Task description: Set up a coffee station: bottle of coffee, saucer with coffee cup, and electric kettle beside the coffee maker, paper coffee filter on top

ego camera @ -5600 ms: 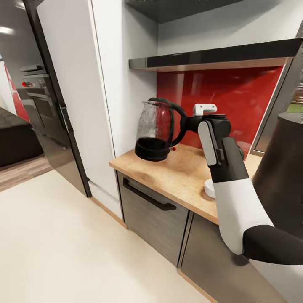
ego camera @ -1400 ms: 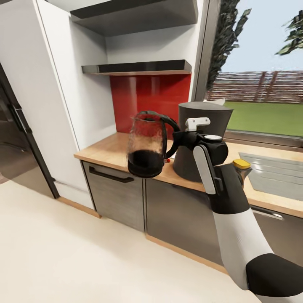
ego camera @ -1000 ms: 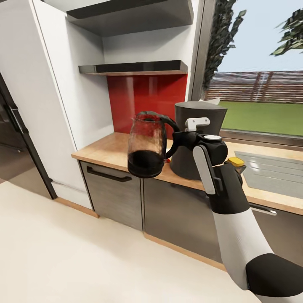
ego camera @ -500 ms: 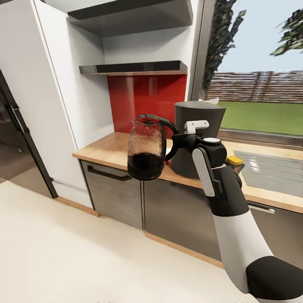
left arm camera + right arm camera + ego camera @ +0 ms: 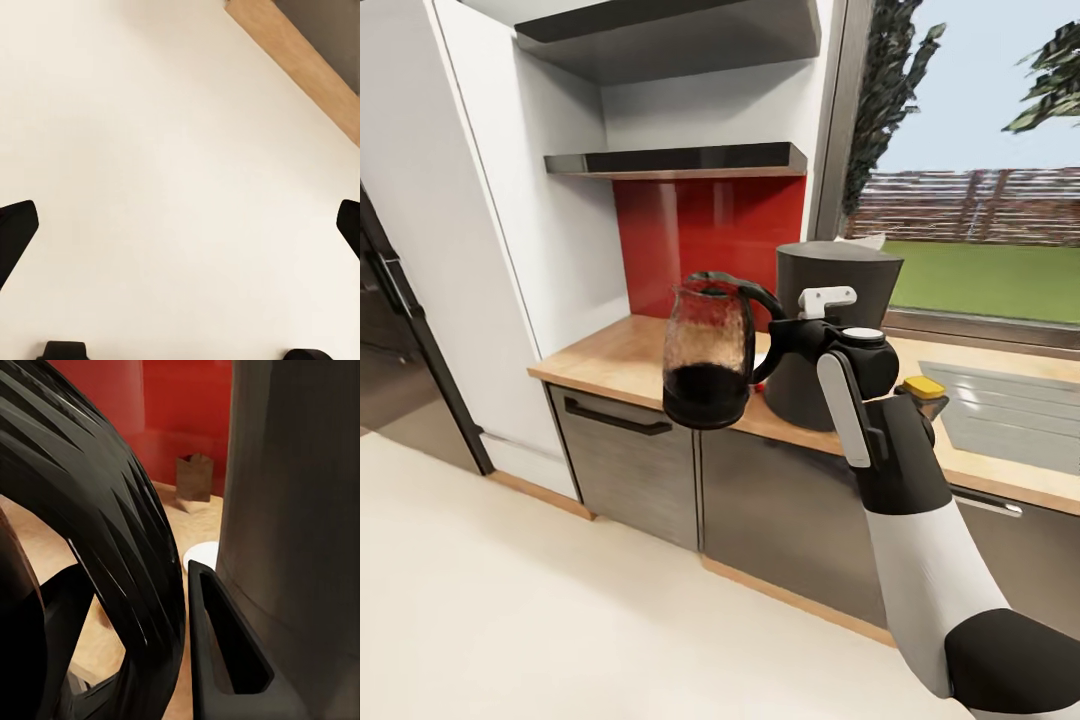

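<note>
The right gripper (image 5: pixel 792 338) was closed on the black looped handle of the kettle (image 5: pixel 708 350), and it held the kettle in the air, upright, in front of the countertop (image 5: pixel 615 362) and above the edge of the grey cabinets (image 5: pixel 630 465). The kettle's black base was a little lower than the counter edge in the head view, and it did not rest on anything. In the right wrist view the handle (image 5: pixel 97 532) was very close to the camera, with one finger (image 5: pixel 217 652) just beside it.

The coffee maker (image 5: pixel 835 320) stood on the countertop behind the gripper, near the window (image 5: pixel 980 170). A white paper filter (image 5: pixel 865 241) showed at the back of its flat top. To the right of the arm, the yellow cap of the bottle (image 5: pixel 920 387) was visible on the counter, between the coffee maker and the sink (image 5: pixel 1010 405). In the right wrist view a small part of a white round thing (image 5: pixel 204 555) lay on the counter next to the coffee maker; I could not tell if it was the saucer or the cup. A small brown box (image 5: pixel 194 478) stood further back by the red wall (image 5: pixel 700 235).

The left gripper (image 5: pixel 180 240) pointed at the pale floor (image 5: pixel 150 150), its two dark fingertips (image 5: pixel 15 232) wide apart with nothing between them.
</note>
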